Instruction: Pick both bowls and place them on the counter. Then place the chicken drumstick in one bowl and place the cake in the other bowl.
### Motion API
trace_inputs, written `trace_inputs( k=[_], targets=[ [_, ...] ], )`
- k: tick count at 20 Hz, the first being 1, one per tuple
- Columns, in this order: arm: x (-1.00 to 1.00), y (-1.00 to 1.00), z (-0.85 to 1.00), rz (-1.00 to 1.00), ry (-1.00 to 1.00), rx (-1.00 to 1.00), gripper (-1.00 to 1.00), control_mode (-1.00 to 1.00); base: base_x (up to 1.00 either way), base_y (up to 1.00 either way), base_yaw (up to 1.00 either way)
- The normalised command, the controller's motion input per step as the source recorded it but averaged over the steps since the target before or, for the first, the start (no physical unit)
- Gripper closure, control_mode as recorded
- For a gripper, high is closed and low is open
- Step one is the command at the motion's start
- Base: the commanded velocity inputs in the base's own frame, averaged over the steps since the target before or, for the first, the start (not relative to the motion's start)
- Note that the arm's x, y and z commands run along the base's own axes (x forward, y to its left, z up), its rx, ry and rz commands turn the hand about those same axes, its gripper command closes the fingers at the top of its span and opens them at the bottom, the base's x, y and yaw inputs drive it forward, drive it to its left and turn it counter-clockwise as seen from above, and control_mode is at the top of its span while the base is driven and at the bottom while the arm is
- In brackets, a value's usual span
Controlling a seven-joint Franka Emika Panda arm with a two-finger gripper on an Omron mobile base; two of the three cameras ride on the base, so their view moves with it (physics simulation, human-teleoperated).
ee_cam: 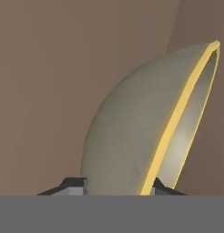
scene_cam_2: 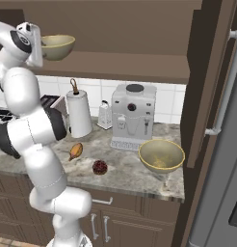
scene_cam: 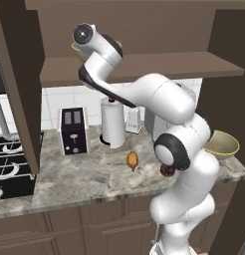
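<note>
One olive-beige bowl (scene_cam_2: pixel 58 47) with a yellowish rim sits up on the dark wooden shelf. My gripper (scene_cam_2: pixel 41 48) is raised to it from the left. In the hand view its rim (ee_cam: pixel 177 113) runs down between my fingertips, and the gripper (ee_cam: pixel 117 185) is still open around the bowl's wall. The other bowl (scene_cam_2: pixel 161 155) stands upright on the marbled counter (scene_cam_2: pixel 125 169) at the right end. The orange-brown chicken drumstick (scene_cam_2: pixel 75 151) lies on the counter near the arm. The dark red cake (scene_cam_2: pixel 99 167) sits just right of it, toward the front edge.
A toaster (scene_cam: pixel 73 130), paper towel roll (scene_cam_2: pixel 79 115), grater (scene_cam_2: pixel 104 115) and white coffee machine (scene_cam_2: pixel 134 117) line the back of the counter. A stove (scene_cam: pixel 7 164) lies to the left. A fridge (scene_cam_2: pixel 221 144) stands at the right.
</note>
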Motion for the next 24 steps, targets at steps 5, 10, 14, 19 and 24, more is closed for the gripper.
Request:
trace_inputs(
  k=[5,10,14,19,24],
  targets=[
    [-0.32,-0.01,-0.19,0.00,-0.03,0.00,1.00,-1.00,0.00,0.00,0.00],
    [-0.69,0.00,-0.03,-0.01,-0.14,0.00,1.00,-1.00,0.00,0.00,0.00],
    [-0.88,0.02,0.00,-0.04,-0.12,0.00,1.00,-1.00,0.00,0.00,0.00],
    [-0.90,0.01,0.00,-0.03,-0.06,0.00,1.00,-1.00,0.00,0.00,0.00],
    [-0.91,0.00,-0.18,0.00,-0.01,0.00,1.00,-1.00,0.00,0.00,0.00]
  ],
)
